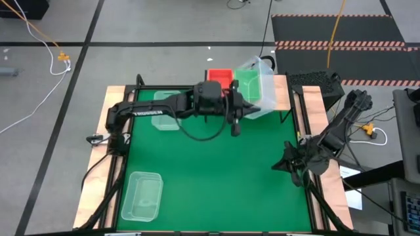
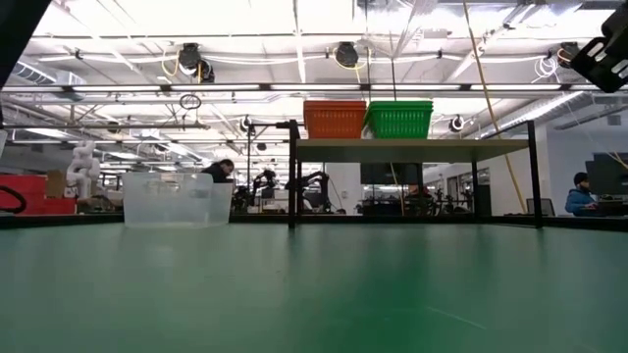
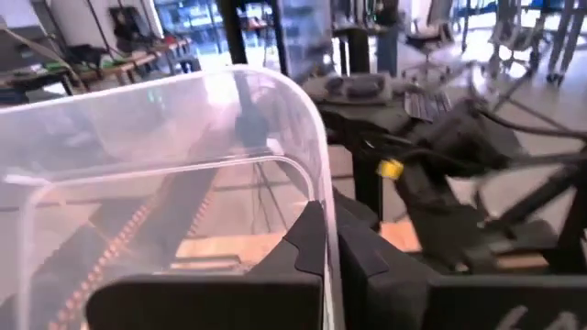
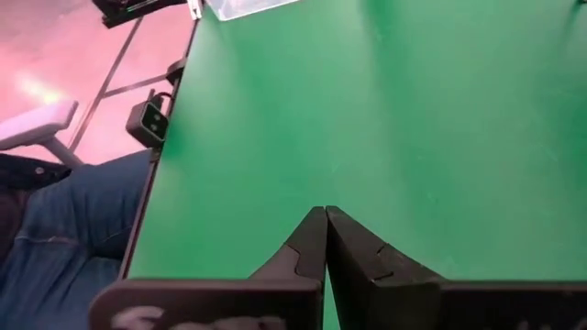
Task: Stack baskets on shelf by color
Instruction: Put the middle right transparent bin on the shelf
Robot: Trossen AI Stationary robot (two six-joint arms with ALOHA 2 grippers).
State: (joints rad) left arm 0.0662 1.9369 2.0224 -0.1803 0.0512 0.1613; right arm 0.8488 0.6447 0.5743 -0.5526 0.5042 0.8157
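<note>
Baskets visible: one orange (image 2: pixel 335 119) and one green (image 2: pixel 399 119) on the shelf (image 2: pixel 412 149); three clear. Left gripper (image 3: pixel 326 240) clamps one clear basket (image 1: pixel 259 88) above the shelf. Right gripper (image 4: pixel 326 220) is closed, empty. Legible writing: "TROSSEN" on the left arm.
</note>
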